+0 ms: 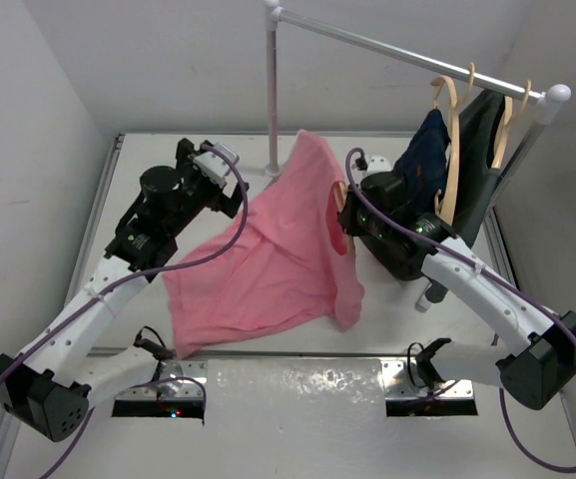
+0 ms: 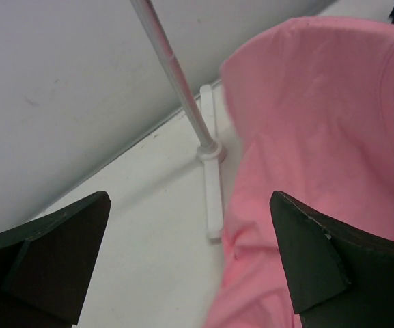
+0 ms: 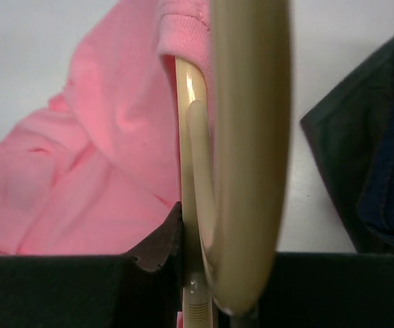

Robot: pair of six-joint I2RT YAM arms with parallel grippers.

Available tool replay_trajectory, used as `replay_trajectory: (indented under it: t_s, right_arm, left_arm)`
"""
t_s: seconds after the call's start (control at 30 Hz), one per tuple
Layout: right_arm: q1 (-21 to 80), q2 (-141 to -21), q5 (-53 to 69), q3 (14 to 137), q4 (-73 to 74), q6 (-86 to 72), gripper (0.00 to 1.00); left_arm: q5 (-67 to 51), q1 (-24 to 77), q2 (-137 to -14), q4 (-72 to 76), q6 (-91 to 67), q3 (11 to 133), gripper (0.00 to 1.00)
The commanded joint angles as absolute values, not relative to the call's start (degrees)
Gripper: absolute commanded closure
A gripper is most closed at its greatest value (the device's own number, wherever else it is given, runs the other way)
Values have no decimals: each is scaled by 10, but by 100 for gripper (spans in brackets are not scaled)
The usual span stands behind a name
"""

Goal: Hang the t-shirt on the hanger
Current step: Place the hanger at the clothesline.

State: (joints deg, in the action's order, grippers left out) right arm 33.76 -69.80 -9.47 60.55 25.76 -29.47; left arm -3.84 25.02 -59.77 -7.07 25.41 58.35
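- Left gripper (image 2: 190, 239): spread wide, nothing held. Dark fingers (image 2: 60, 253) at the two lower corners of the wrist view, with bare table (image 2: 149, 225) between them.
- Right-hand finger of that pair: overlapping the edge of the t-shirt (image 2: 319, 123) in the wrist view (contact cannot be told).
- From overhead: positioned just beside the shirt's upper left edge, near the foot of the rack pole (image 2: 176, 75).
- Right gripper (image 3: 200, 273): closed to a narrow gap on the hanger (image 3: 251, 137). Clamped low on the tan wood, with one dark pad pressed against its left side.
- Hanger: held on edge, rising straight up from the fingers. One slim tan arm passing into the ribbed neckline, and a second, broader tan curve close to the lens (blurred).
- T-shirt position: hung by the neck from the hanger at the right gripper. Spread from there down and to the left across the table, between the two grippers.
- T-shirt appearance: salmon-pink, soft, loosely creased. Neck end raised, lower body lying mostly flat, one fold bunched near the right arm.
- Behind the right gripper: dark navy garment (image 1: 425, 150) and black garment (image 1: 482, 130), hung side by side on the rail (image 1: 397, 48).
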Motion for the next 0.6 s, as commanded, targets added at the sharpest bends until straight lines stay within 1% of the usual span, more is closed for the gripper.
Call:
replay_trajectory:
  t_s: [0.0,0.03,0.07,0.1,0.13,0.17,0.2,0.23,0.3,0.37,0.4,0.47,0.57]
  right_arm:
    - [337,-692,-233,620,174,-407,100]
    - [336,-688,-239,615,169,-414,100]
    - [336,-686,-257,614,172,-423,100]
    - [335,-681,-267,615,169,-431,100]
    - [335,-680,-272,616,164,-452,100]
    - [335,-680,-290,622,146,-464,100]
    - [336,-685,-292,626,135,-496,100]
    - [337,-690,-292,630,126,-514,100]
    - [347,-705,-294,650,103,-541,100]
    - [354,-731,-295,672,90,-561,100]
    - [361,-738,-298,678,89,-565,100]
    - [365,-750,-295,686,81,-579,100]
    - [368,-753,-292,678,74,-609,100]
  left_arm:
    - [-23,246,-574,-38,148,604,0]
    - [-30,246,-570,-41,145,602,0]
    - [-66,246,-563,-47,148,602,0]
    - [-108,246,-561,-60,185,603,0]
    - [-160,252,-560,-98,213,601,0]
    - [-227,264,-564,-119,229,605,0]
    - [-234,313,-570,-171,258,608,0]
    - [-188,350,-587,-187,263,609,0]
    - [-150,424,-607,-203,252,606,0]
    - [-119,450,-641,-192,219,613,0]
    - [-100,468,-655,-173,176,620,0]
    - [-74,469,-701,-162,131,649,0]
    - [-75,472,-726,-122,114,659,0]
